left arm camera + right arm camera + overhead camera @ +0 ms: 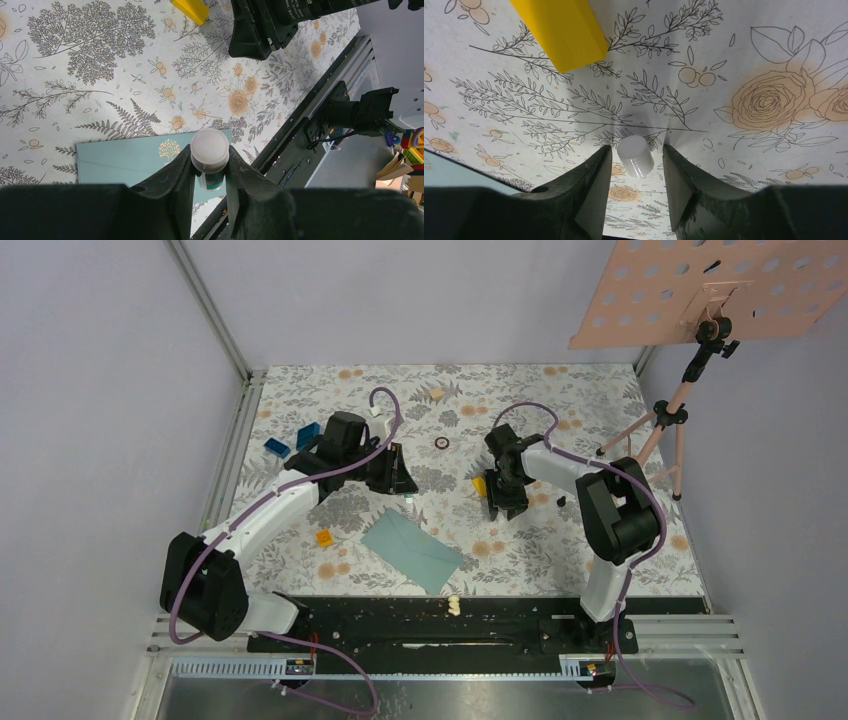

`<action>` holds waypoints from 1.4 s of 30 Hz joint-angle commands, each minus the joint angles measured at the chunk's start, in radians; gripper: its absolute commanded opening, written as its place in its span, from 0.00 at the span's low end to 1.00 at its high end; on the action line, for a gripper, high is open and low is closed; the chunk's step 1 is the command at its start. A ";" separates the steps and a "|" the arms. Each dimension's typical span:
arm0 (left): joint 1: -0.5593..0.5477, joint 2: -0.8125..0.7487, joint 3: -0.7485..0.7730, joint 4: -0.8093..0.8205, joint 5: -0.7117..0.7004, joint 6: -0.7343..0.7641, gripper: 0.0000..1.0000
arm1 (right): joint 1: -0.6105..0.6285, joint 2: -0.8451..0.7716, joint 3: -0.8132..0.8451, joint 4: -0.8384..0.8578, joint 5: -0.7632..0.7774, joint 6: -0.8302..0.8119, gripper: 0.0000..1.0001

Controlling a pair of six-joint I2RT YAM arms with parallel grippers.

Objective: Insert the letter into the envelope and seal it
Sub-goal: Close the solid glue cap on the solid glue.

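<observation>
No words, numbers or brand names can be read anywhere. The only sign is a small gold tree emblem (169, 149) printed on the envelope (120, 162), just beside the white-capped tube (210, 148).

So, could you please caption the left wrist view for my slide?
Left end effector grips a white-topped green tube above the teal envelope.

Robot lab test cell. Plain grey walls, aluminium frame post (210, 310). Left arm (270, 510) and right arm (600, 490) bolted to black rail (440, 625) at worktop (560, 390) edge. Tripod (680, 420) carries perforated board (720, 290).
</observation>
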 commanded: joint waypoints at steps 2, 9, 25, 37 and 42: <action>0.004 -0.007 0.014 0.031 0.023 0.009 0.00 | -0.001 0.037 0.028 -0.021 -0.019 -0.014 0.49; 0.005 -0.002 0.014 0.029 0.022 0.010 0.00 | 0.004 0.032 0.026 -0.026 -0.014 -0.024 0.44; 0.002 0.017 0.010 0.013 0.115 0.028 0.00 | 0.003 0.081 0.077 -0.049 0.041 -0.053 0.29; 0.002 0.013 0.016 0.013 0.119 0.016 0.00 | 0.003 0.091 0.077 -0.042 0.040 -0.047 0.38; 0.002 0.011 0.019 0.014 0.115 0.016 0.00 | 0.003 0.090 0.081 -0.042 0.041 -0.048 0.36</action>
